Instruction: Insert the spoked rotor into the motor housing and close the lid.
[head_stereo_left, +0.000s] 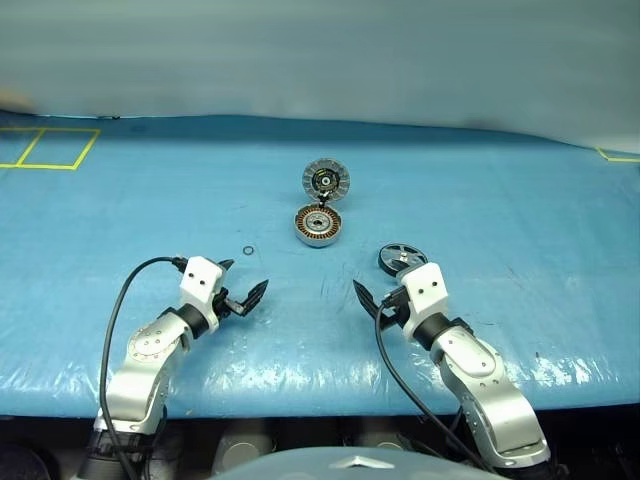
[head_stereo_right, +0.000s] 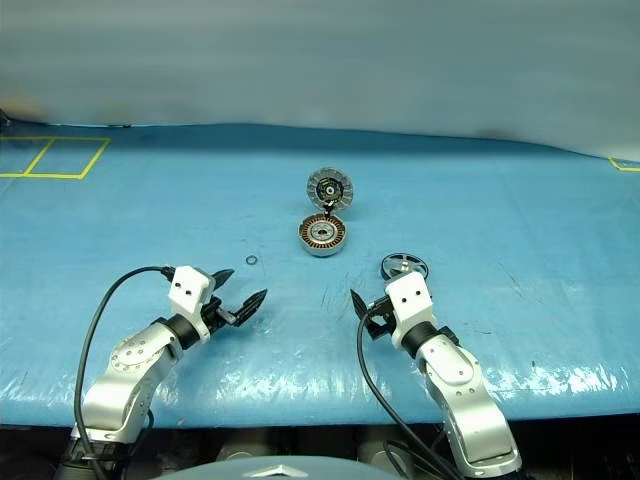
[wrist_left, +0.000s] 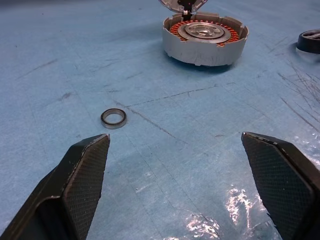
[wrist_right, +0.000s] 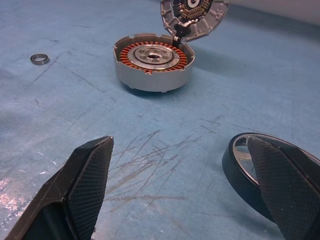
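**Both grippers spread and empty over a blue table, motor parts ahead**

You are looking down at a blue table (head_stereo_left: 120, 200) from the robot's head. Near the middle sits the motor housing (head_stereo_left: 319, 225), a shallow silver-grey cup with a ring of copper-orange windings around a small central hub. Its lid (head_stereo_left: 326, 180) stands tilted up at the housing's far edge, hinged open, its segmented inner face and dark hub turned toward you.

The spoked rotor (head_stereo_left: 400, 258) — a dark-rimmed wheel with silver spokes — lies flat on the table, to the right of the housing and nearer to you, just beyond the right gripper (head_stereo_left: 372, 301). In the right wrist view the rotor sits beside one of that gripper's fingers.

A small washer ring (head_stereo_left: 247, 251) lies to the left of the housing, just ahead of the left gripper (head_stereo_left: 243, 286).

Both grippers hang above the table with fingers spread wide — neither grasps anything.
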